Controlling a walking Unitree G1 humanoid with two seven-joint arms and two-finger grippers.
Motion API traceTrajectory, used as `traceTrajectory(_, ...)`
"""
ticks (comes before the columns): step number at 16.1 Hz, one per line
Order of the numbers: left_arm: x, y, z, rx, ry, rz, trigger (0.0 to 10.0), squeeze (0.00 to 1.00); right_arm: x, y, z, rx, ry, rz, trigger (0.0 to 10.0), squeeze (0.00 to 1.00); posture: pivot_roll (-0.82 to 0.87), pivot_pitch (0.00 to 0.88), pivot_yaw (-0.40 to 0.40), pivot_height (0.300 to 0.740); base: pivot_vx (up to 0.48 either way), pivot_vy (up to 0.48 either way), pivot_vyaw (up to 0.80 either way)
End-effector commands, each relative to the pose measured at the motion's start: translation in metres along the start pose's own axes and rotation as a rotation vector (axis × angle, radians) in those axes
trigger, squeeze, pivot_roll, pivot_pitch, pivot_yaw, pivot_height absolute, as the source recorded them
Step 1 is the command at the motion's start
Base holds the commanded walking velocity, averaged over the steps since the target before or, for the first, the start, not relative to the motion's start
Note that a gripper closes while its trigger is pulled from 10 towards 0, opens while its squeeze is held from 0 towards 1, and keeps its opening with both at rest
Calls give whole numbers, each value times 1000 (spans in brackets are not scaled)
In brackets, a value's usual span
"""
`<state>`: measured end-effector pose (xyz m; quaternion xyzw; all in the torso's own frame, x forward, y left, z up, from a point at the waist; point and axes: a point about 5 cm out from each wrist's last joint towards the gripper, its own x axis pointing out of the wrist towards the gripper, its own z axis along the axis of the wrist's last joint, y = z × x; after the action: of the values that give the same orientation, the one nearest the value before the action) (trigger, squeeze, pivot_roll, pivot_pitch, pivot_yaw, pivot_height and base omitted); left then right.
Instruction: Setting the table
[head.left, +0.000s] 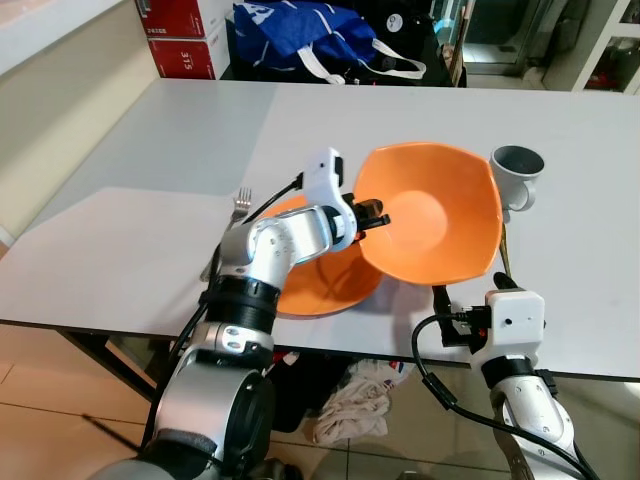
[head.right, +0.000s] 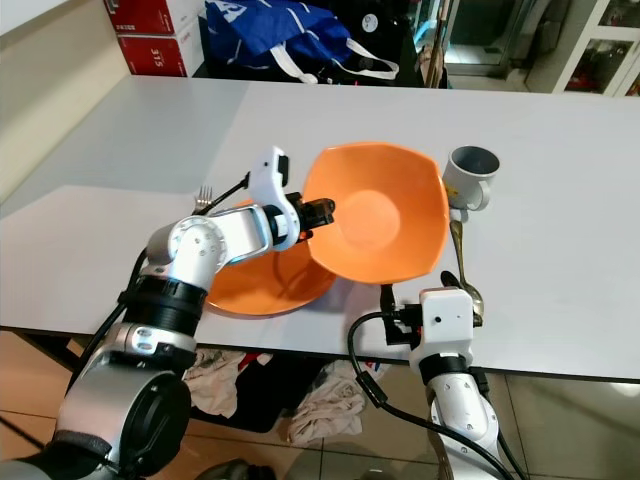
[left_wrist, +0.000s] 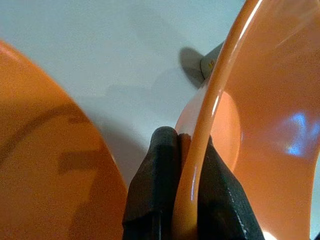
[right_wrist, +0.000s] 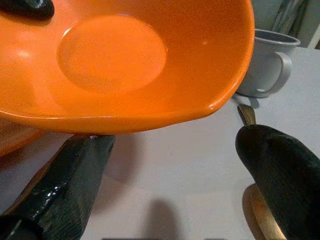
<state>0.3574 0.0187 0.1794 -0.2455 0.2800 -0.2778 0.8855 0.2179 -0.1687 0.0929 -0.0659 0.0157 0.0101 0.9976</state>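
Note:
My left gripper (head.left: 375, 215) is shut on the rim of a squarish orange bowl (head.left: 435, 215) and holds it tilted above the white table (head.left: 150, 250). In the left wrist view the black pads (left_wrist: 155, 180) pinch the rim from both sides. Partly under the bowl, an orange plate (head.left: 320, 285) lies flat on the table. A fork (head.left: 240, 205) lies beside the plate's left edge. To the right of the bowl stands a grey mug (head.left: 515, 175), with a spoon (head.right: 462, 270) lying in front of it. My right gripper (right_wrist: 175, 145) stands open at the table's front edge, just below the bowl.
Beyond the table's far edge sit a blue bag (head.left: 300, 35) and red boxes (head.left: 185, 45). Crumpled cloths (head.left: 360, 400) lie on the floor under the front edge. The table's left and far parts are bare.

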Motion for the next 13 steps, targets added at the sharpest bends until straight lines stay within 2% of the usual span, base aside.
traceTrajectory(1, 14, -40, -8, 48, 39, -110, 0, 0, 1, 6, 8, 2, -32, 15, 10000, 0, -201, 50, 75, 727, 0, 0, 0)
traceTrajectory(4, 21, -44, -9, 75, 54, -107, 0, 0, -10, 5, 22, 7, -52, 44, 10000, 0, -226, 68, 79, 727, 0, 0, 0)
traceTrajectory(6, 26, -48, -12, 83, 82, -117, 0, 0, -20, -6, 22, -16, -34, 27, 10000, 0, -259, 75, 88, 727, 0, 0, 0)
traceTrajectory(8, 31, -53, -18, 83, 114, -132, 0, 0, -25, -9, 21, -22, -19, 15, 10000, 0, -274, 77, 93, 727, 0, 0, 0)
traceTrajectory(11, 34, -51, -21, 68, 122, -103, 0, 0, -29, -7, 21, -17, -5, 12, 10000, 0, -282, 80, 98, 727, 0, 0, 0)
traceTrajectory(13, 35, -44, -21, 65, 110, -61, 0, 0, -31, -6, 20, -10, 5, 11, 10000, 0, -283, 80, 95, 727, 0, 0, 0)
